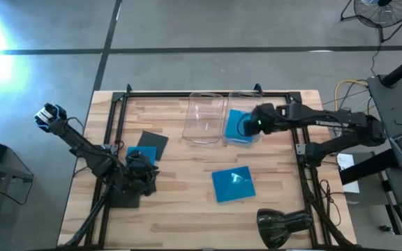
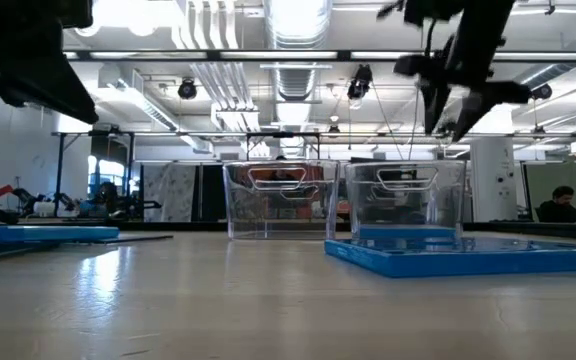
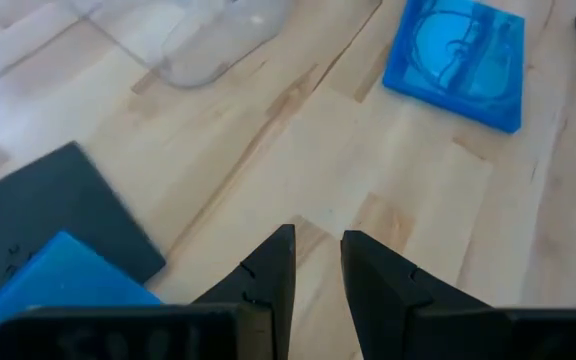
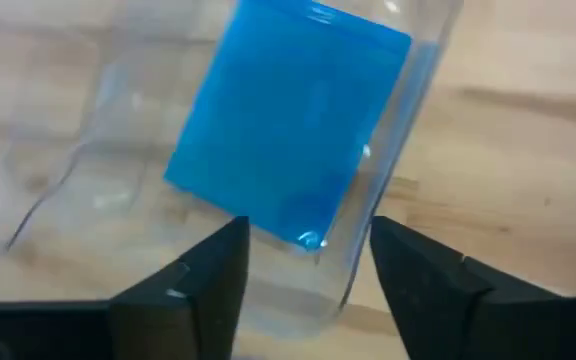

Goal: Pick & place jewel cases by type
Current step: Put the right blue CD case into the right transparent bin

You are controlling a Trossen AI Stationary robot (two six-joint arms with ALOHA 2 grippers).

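Observation:
A blue jewel case [image 4: 288, 130] lies inside the right clear bin [image 1: 241, 104]. My right gripper [image 4: 308, 235] hangs open above that bin [image 2: 403, 200], clear of the case and touching nothing. A second blue case [image 1: 232, 185] lies flat on the table's middle [image 3: 458, 60]. A dark case [image 1: 152, 141] and a third blue case [image 1: 142, 154] lie flat near the left side, the blue one [image 3: 58, 280] overlapping the dark one [image 3: 58, 200]. My left gripper [image 3: 318, 245] hovers beside them, fingers a narrow gap apart, holding nothing.
An empty clear bin [image 1: 204, 118] stands left of the one with the case. A black rounded object [image 1: 285, 223] sits at the table's near right corner. A black frame [image 1: 187, 93] runs along the table's edges. Bare wood lies between the bins and the near edge, except where the second blue case lies.

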